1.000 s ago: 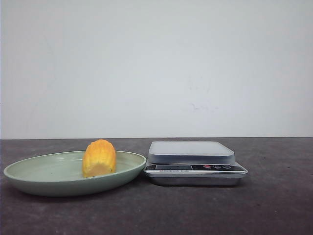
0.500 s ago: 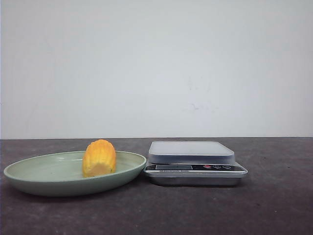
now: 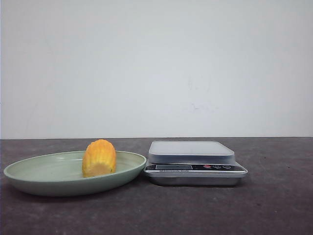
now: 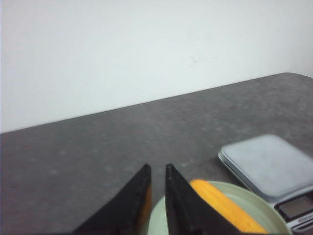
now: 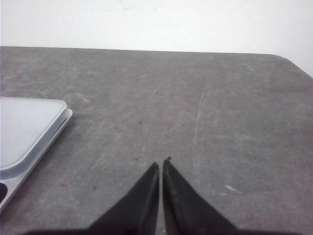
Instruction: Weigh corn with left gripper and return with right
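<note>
Plain white wall (image 3: 156, 68), dark grey table (image 3: 274, 205)

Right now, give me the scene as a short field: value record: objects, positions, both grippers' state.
corn: lying in the plate, not on the scale
plate: pale green, on the table, left of the scale, rim close to it
scale: platform bare; display too small to read
table: dark grey
left gripper: fingers nearly together, gap narrow, holding nothing, above the plate's edge beside the corn
right gripper: fingers shut, holding nothing, over bare table to the right of the scale
task stage: corn not yet picked up
</note>
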### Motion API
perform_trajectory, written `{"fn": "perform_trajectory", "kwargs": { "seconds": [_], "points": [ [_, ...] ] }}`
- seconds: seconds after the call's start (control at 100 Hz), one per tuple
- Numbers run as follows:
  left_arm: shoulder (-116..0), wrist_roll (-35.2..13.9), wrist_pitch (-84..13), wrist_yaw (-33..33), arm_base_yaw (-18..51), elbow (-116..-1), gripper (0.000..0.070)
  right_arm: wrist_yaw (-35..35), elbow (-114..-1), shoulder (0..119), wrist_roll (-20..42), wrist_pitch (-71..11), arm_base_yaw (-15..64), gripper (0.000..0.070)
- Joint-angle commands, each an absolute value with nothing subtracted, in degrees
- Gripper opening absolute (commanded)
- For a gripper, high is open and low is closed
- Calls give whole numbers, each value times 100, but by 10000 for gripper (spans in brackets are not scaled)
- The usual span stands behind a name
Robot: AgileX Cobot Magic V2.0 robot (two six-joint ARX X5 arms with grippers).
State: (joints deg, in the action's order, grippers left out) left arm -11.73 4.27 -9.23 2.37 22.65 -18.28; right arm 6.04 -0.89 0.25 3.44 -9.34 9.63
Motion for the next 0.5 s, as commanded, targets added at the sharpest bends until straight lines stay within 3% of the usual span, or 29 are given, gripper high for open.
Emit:
{"fn": "perform_trajectory", "kwargs": {
  "seconds": [0.0, 0.11, 0.26, 0.49],
  "points": [
    [-1033, 242, -582, 60, 2088, -1376, 16, 602, -75, 21, 344, -902, 956, 5],
    [-843, -119, -491, -137, 1667, -808, 16, 602, -75, 21, 344, -904, 956, 6],
    [-528, -200, -701, -134, 1107, -635, 16, 602, -75, 21, 344, -904, 956, 5],
    [-16, 325, -1544, -121, 467, -578, 16, 602, -75, 21, 344, -904, 956, 6]
  ]
}}
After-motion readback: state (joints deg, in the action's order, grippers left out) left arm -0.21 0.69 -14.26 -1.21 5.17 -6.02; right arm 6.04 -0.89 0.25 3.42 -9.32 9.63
